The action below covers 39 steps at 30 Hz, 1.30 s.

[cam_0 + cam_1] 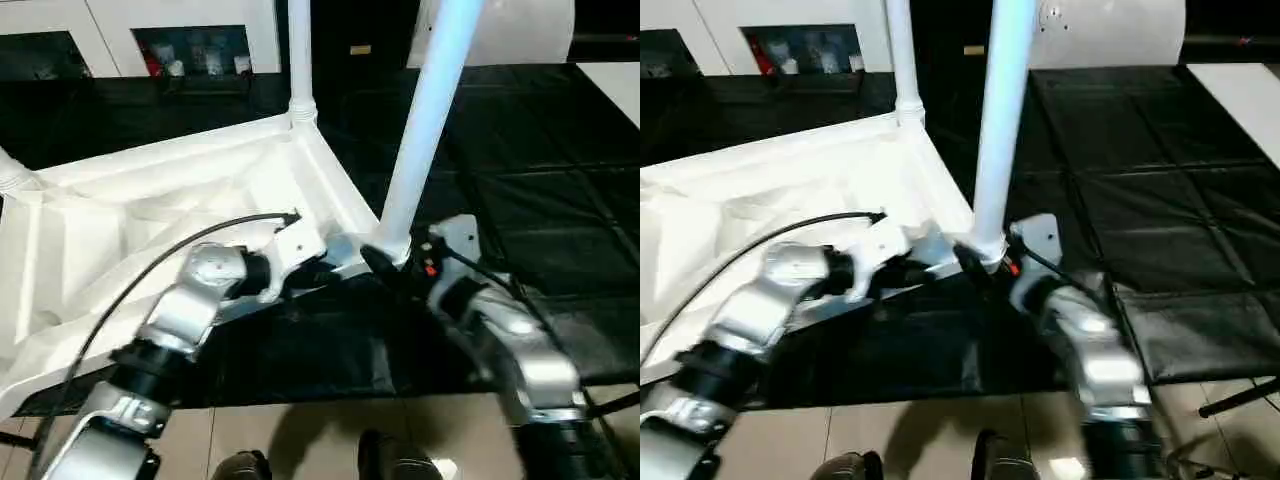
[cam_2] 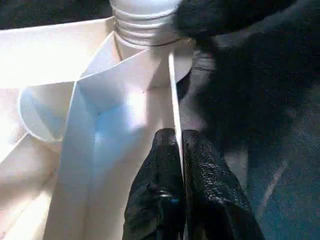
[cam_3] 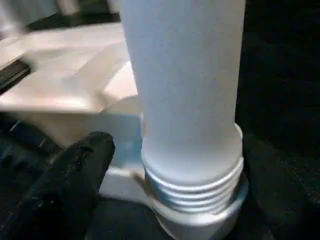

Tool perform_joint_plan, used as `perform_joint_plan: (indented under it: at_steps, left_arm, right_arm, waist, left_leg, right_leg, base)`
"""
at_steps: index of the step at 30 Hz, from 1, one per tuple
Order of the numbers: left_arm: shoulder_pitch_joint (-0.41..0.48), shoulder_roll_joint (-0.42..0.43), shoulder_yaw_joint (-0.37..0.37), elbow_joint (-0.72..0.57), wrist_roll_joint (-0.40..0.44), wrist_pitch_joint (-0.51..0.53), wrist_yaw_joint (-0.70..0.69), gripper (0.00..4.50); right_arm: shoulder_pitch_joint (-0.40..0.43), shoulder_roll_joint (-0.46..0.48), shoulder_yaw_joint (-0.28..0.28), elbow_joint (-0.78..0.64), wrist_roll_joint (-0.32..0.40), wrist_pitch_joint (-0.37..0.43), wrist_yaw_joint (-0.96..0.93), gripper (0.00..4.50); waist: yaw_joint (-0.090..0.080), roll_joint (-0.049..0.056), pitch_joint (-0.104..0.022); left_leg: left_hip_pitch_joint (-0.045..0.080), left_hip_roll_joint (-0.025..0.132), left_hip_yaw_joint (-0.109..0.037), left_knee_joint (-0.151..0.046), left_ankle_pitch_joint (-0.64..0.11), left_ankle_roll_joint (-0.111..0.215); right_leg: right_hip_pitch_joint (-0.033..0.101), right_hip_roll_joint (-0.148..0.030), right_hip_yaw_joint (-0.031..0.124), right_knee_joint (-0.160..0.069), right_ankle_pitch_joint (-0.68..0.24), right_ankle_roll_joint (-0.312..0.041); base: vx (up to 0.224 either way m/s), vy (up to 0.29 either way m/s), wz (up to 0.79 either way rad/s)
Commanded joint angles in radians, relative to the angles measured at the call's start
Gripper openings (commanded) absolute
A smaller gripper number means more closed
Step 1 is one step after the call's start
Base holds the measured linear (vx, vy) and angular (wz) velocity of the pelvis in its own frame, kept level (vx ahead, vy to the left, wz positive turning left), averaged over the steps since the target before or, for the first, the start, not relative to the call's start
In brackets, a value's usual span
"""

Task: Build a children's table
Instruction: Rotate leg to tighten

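Left gripper (image 2: 179, 137): black fingers (image 2: 200, 160) pressed together on the thin rim wall (image 2: 172, 95) of the table top (image 1: 150, 200), just short of the near corner. Right gripper (image 1: 390, 262): standing apart around the foot of the near leg (image 3: 185, 75), one finger (image 3: 80, 175) clear of the plastic with a gap between, no squeeze showing.

Table top lying upside down on the black mat (image 1: 540, 200), ribbed underside up, spreading from centre out towards 9 o'clock in the head view. Near leg upright in the corner socket at centre, leaning towards 1 o'clock; screw thread (image 3: 195, 187) exposed above the socket, so probably not turned fully home. Far leg (image 1: 299, 50) upright in its socket at 12 o'clock. Ribbed base of a third leg (image 1: 12, 175) at 9 o'clock. Fourth corner out of sight, so unknown whether fitted. Judged well past halfway: left to do, seating this leg, checking the last corner, turning the table over.

Around: white cabinet (image 1: 190, 45) with dark glass fronts at 11 o'clock, well apart. Black cable (image 1: 150, 265) arching over the left forearm, near the rim, a possible snag. Nothing else close to the leg.
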Motion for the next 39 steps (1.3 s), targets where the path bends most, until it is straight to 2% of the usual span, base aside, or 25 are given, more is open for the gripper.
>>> perform_joint_plan:
  at_steps: [1, 4, 7, 9, 12, 13, 14, 16, 18, 20, 21, 22, 24, 27, 30, 32, 34, 39]
  left_arm:
    - [0.014, 0.022, -0.019, 0.02, -0.018, -0.05, -0.079, 0.0]
    - [0.012, 0.056, 0.007, 0.037, -0.075, -0.068, -0.181, 0.0]
    - [0.003, 0.079, 0.013, 0.065, -0.099, -0.088, -0.24, 0.0]
    - [-0.013, 0.11, 0.006, 0.109, -0.104, -0.123, -0.294, 0.0]
    - [-0.029, 0.137, -0.007, 0.145, -0.107, -0.152, -0.344, 0.0]
    - [-0.041, 0.151, -0.018, 0.166, -0.103, -0.178, -0.377, 0.0]
    - [-0.044, 0.154, -0.02, 0.171, -0.101, -0.185, -0.386, 0.0]
    - [-0.048, 0.159, -0.026, 0.173, -0.095, -0.185, -0.395, 0.0]
    - [-0.053, 0.166, -0.034, 0.177, -0.088, -0.192, -0.409, 0.0]
    - [-0.058, 0.168, -0.038, 0.185, -0.089, -0.201, -0.418, 0.0]
    - [-0.059, 0.169, -0.04, 0.187, -0.09, -0.204, -0.423, 0.0]
    - [-0.06, 0.169, -0.04, 0.189, -0.09, -0.206, -0.424, 0.0]
    - [-0.064, 0.17, -0.045, 0.198, -0.09, -0.223, -0.437, 0.0]
    - [-0.062, 0.167, -0.051, 0.188, -0.096, -0.224, -0.448, 0.0]
    - [-0.06, 0.166, -0.055, 0.18, -0.1, -0.222, -0.454, 0.0]
    - [-0.062, 0.165, -0.056, 0.185, -0.099, -0.228, -0.456, 0.0]
    - [-0.063, 0.166, -0.057, 0.188, -0.098, -0.232, -0.458, 0.0]
    - [-0.067, 0.167, -0.058, 0.194, -0.095, -0.239, -0.459, 0.0]
  right_arm:
    - [0.003, -0.021, 0.032, -0.036, 0.03, 0.006, 0.088, 4.39]
    - [-0.013, -0.106, 0.028, -0.036, 0.07, -0.002, 0.23, 4.39]
    - [-0.033, -0.139, 0.026, -0.03, 0.106, 0.007, 0.304, 4.39]
    - [-0.059, -0.174, 0.033, -0.022, 0.146, 0.017, 0.39, 4.39]
    - [-0.089, -0.209, 0.057, -0.003, 0.161, 0.003, 0.475, 4.39]
    - [-0.11, -0.231, 0.079, 0.019, 0.155, -0.02, 0.531, 4.22]
    - [-0.116, -0.236, 0.085, 0.025, 0.152, -0.026, 0.547, 4.03]
    - [-0.128, -0.244, 0.096, 0.036, 0.148, -0.034, 0.573, 4.0]
    - [-0.143, -0.254, 0.11, 0.051, 0.145, -0.04, 0.605, 3.67]
    - [-0.159, -0.263, 0.122, 0.066, 0.149, -0.039, 0.633, 3.55]
    - [-0.167, -0.266, 0.127, 0.074, 0.149, -0.041, 0.643, 3.47]
    - [-0.169, -0.266, 0.128, 0.077, 0.149, -0.042, 0.645, 3.47]
    - [-0.188, -0.267, 0.141, 0.104, 0.145, -0.054, 0.658, 3.15]
    - [-0.203, -0.26, 0.153, 0.134, 0.136, -0.069, 0.671, 3.1]
    - [-0.211, -0.256, 0.16, 0.152, 0.132, -0.075, 0.679, 2.69]
    - [-0.218, -0.255, 0.167, 0.165, 0.133, -0.075, 0.691, 2.66]
    - [-0.221, -0.253, 0.17, 0.17, 0.134, -0.076, 0.695, 2.39]
    - [-0.23, -0.254, 0.181, 0.185, 0.135, -0.082, 0.706, 2.22]
  waist:
    - [0.007, -0.019, -0.086]
    - [0.014, -0.021, -0.083]
    - [0.015, -0.021, -0.081]
    - [0.017, -0.024, -0.078]
    - [0.023, -0.022, -0.075]
    - [0.026, -0.026, -0.076]
    - [0.028, -0.023, -0.078]
    - [0.033, -0.025, -0.079]
    - [0.037, -0.025, -0.082]
    - [0.041, -0.029, -0.084]
    - [0.043, -0.03, -0.083]
    - [0.044, -0.03, -0.084]
    - [0.046, -0.03, -0.084]
    - [0.047, -0.036, -0.083]
    - [0.049, -0.036, -0.082]
    - [0.052, -0.036, -0.083]
    - [0.055, -0.035, -0.082]
    - [0.058, -0.036, -0.083]
  left_leg:
    - [-0.021, 0.023, 0.005, -0.042, -0.034, 0.166]
    - [-0.018, 0.023, 0.009, -0.04, -0.045, 0.172]
    - [-0.015, 0.028, 0.008, -0.042, -0.068, 0.161]
    - [-0.013, 0.028, 0.006, -0.045, -0.103, 0.149]
    - [-0.007, 0.03, 0.006, -0.046, -0.138, 0.125]
    - [-0.009, 0.031, 0.006, -0.046, -0.131, 0.122]
    - [-0.007, 0.032, 0.005, -0.046, -0.126, 0.119]
    - [-0.008, 0.035, 0.006, -0.046, -0.114, 0.118]
    - [-0.006, 0.038, 0.007, -0.045, -0.103, 0.118]
    - [-0.007, 0.037, 0.008, -0.044, -0.08, 0.125]
    - [-0.008, 0.037, 0.009, -0.044, -0.076, 0.128]
    - [-0.008, 0.037, 0.009, -0.042, -0.074, 0.128]
    - [-0.009, 0.037, 0.01, -0.042, -0.07, 0.13]
    - [-0.008, 0.037, 0.01, -0.043, -0.078, 0.119]
    - [-0.009, 0.037, 0.01, -0.044, -0.081, 0.115]
    - [-0.008, 0.037, 0.01, -0.043, -0.077, 0.116]
    - [-0.008, 0.039, 0.01, -0.043, -0.076, 0.118]
    - [-0.009, 0.037, 0.01, -0.043, -0.073, 0.117]
  right_leg:
    - [0.086, -0.058, 0.058, -0.053, -0.224, -0.186]
    - [0.081, -0.055, 0.055, -0.057, -0.26, -0.187]
    - [0.077, -0.054, 0.054, -0.06, -0.307, -0.182]
    - [0.076, -0.054, 0.054, -0.063, -0.365, -0.166]
    - [0.072, -0.057, 0.054, -0.071, -0.436, -0.146]
    - [0.073, -0.058, 0.055, -0.069, -0.432, -0.143]
    - [0.072, -0.058, 0.056, -0.067, -0.421, -0.146]
    - [0.071, -0.058, 0.058, -0.062, -0.385, -0.16]
    - [0.071, -0.059, 0.059, -0.056, -0.351, -0.177]
    - [0.073, -0.057, 0.061, -0.049, -0.291, -0.204]
    - [0.073, -0.058, 0.062, -0.048, -0.288, -0.207]
    - [0.073, -0.058, 0.063, -0.047, -0.286, -0.208]
    - [0.074, -0.059, 0.063, -0.048, -0.288, -0.207]
    - [0.074, -0.059, 0.062, -0.05, -0.307, -0.203]
    - [0.073, -0.059, 0.062, -0.05, -0.319, -0.199]
    - [0.074, -0.059, 0.063, -0.048, -0.31, -0.202]
    - [0.073, -0.058, 0.063, -0.047, -0.303, -0.205]
    - [0.074, -0.059, 0.062, -0.047, -0.305, -0.205]
  base:
    - [0.0, 0.0, 0.0]
    - [0.0, 0.0, 0.0]
    - [0.0, 0.0, 0.0]
    - [0.0, 0.0, 0.0]
    - [0.0, 0.0, 0.0]
    - [0.0, 0.0, 0.0]
    - [0.0, 0.0, 0.0]
    - [0.0, 0.0, 0.0]
    - [0.0, 0.0, 0.0]
    - [0.0, 0.0, 0.0]
    - [0.0, 0.0, 0.0]
    - [0.0, 0.0, 0.0]
    - [0.0, 0.0, 0.0]
    - [0.0, 0.0, 0.0]
    - [0.0, 0.0, 0.0]
    - [0.0, 0.0, 0.0]
    - [0.0, 0.0, 0.0]
    - [0.0, 0.0, 0.0]
